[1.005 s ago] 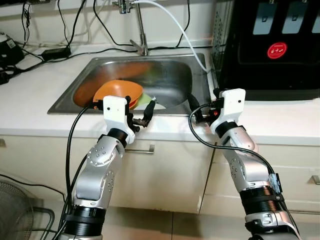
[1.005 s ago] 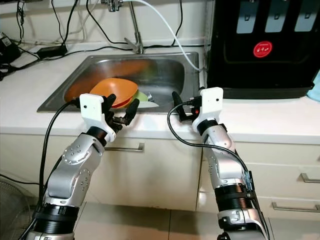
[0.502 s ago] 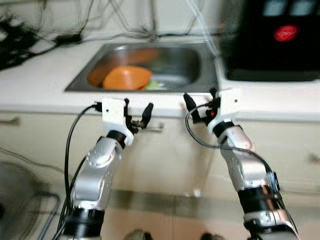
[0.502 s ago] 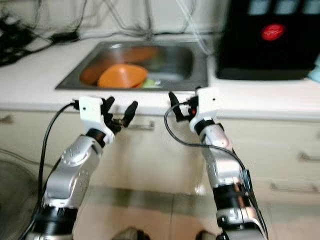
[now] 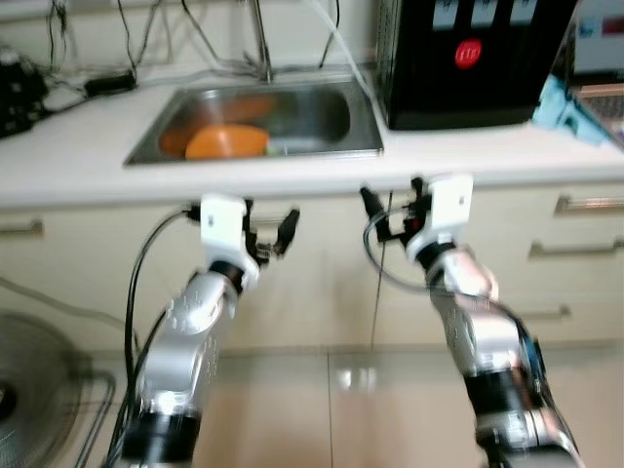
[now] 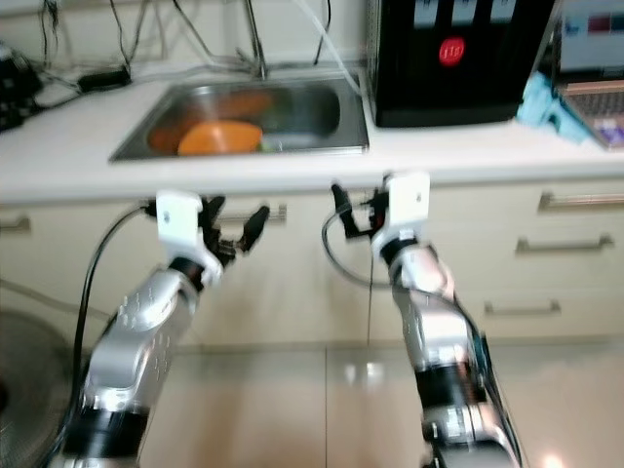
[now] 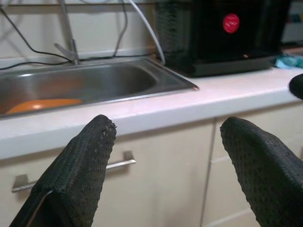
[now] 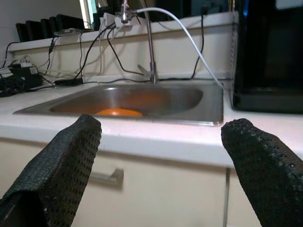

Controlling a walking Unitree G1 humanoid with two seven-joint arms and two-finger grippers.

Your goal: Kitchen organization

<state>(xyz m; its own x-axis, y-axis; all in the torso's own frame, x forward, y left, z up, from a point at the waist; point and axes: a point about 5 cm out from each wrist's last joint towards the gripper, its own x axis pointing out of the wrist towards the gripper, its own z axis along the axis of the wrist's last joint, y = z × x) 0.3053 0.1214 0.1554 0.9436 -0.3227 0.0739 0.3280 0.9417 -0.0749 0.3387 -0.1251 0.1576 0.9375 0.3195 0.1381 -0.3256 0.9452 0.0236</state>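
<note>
Both my grippers, left and right, hang spread and empty; the orange plastic bowl sits in the steel sink, unsorted.

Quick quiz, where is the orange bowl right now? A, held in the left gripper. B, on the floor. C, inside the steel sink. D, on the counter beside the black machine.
C: the orange bowl lies inside the steel sink, and both grippers are open and empty.

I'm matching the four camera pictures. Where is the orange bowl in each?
Left eye: orange bowl in the sink, upper left.
Right eye: upper left, in the sink.
Left wrist: sliver at the left edge.
Right wrist: centre-left.
Shared landmark: the tap behind the sink.
</note>
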